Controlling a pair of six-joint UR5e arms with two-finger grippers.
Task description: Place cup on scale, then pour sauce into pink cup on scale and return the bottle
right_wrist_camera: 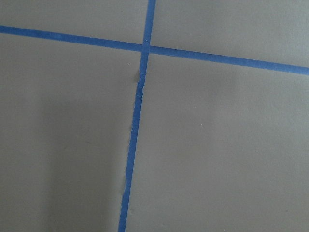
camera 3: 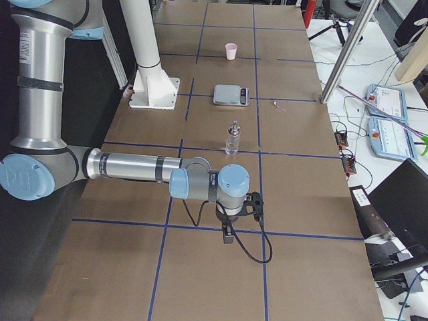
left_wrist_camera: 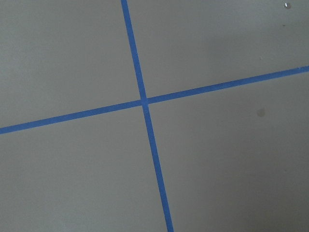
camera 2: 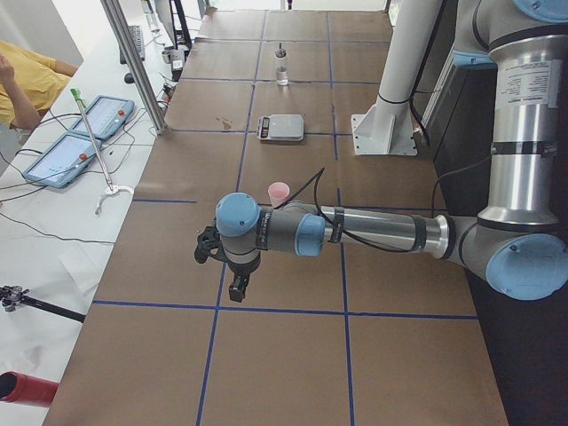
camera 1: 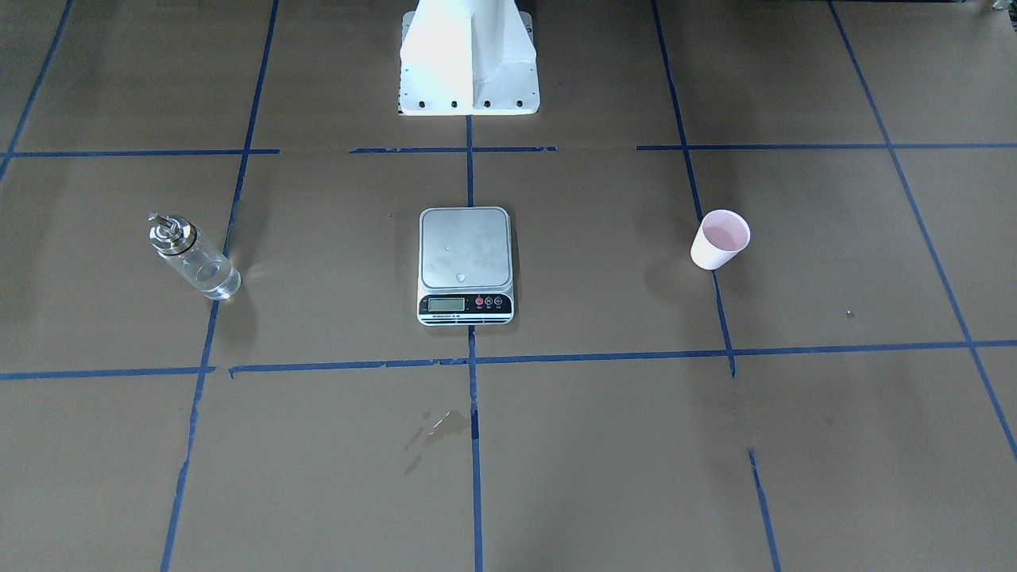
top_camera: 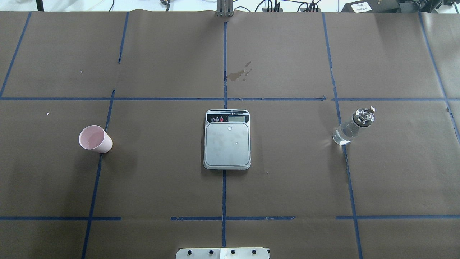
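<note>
The pink cup (camera 1: 720, 240) stands upright on the brown paper on my left side, apart from the scale (camera 1: 465, 250), which lies at the table's middle with nothing on its platform. On my right side stands the glass bottle (camera 1: 193, 258), upright, with clear sauce (top_camera: 343, 136) in it. In the overhead view the cup (top_camera: 95, 139), scale (top_camera: 227, 144) and bottle (top_camera: 352, 126) form a row. My left gripper (camera 2: 238, 286) hovers near the table's left end, short of the cup (camera 2: 279, 191). My right gripper (camera 3: 227, 231) hovers short of the bottle (camera 3: 233, 139). I cannot tell whether either is open or shut.
The white robot base (camera 1: 469, 56) stands behind the scale. Blue tape lines grid the paper, and a dried stain (camera 1: 433, 425) marks it in front of the scale. A person in yellow (camera 2: 25, 82) sits beside a side table with blue tablets (camera 2: 84, 133).
</note>
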